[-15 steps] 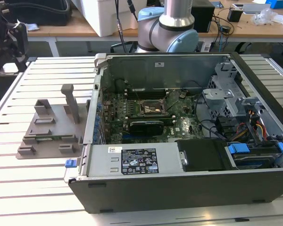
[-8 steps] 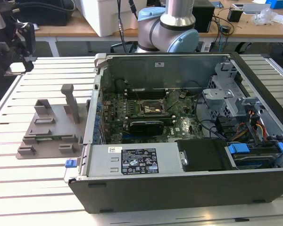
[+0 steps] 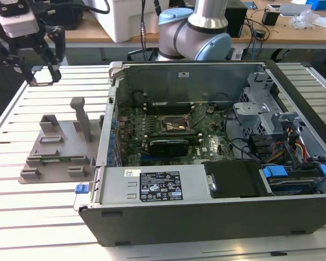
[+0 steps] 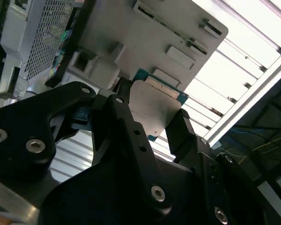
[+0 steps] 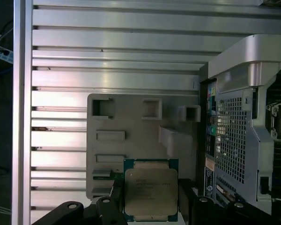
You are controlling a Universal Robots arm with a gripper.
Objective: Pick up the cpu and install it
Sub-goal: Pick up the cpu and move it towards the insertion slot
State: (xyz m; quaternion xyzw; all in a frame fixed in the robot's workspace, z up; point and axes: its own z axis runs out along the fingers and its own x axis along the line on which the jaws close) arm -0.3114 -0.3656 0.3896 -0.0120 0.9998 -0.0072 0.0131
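One slatted metal tabletop (image 3: pixel 38 217) is carrying everything here. An open computer case (image 3: pixel 233 223) is lying on it, taking up the middle and the three o'clock side of the exterior view, with its green motherboard (image 3: pixel 206 148) facing up. The arm (image 3: pixel 198 30), silver with pale blue joints, is rising behind the case at twelve o'clock. A grey plastic tray (image 3: pixel 65 138) with upright posts is sitting just beside the case, at its nine o'clock. The black claw (image 3: pixel 43 73) is hanging at about eleven o'clock from the tray in that view, apart from both tray and case. It is clenching on the cpu (image 5: pixel 151 190). In both wrist views the two black fingers (image 5: pixel 114 208) are pressing against opposite edges of the chip, which is sitting flat between them. Its silvery lid is facing the first wrist camera, with a thin green rim showing around it and the tray behind it. The black socket frame (image 3: pixel 176 126) is sitting near the middle of the motherboard, well apart from the claw.
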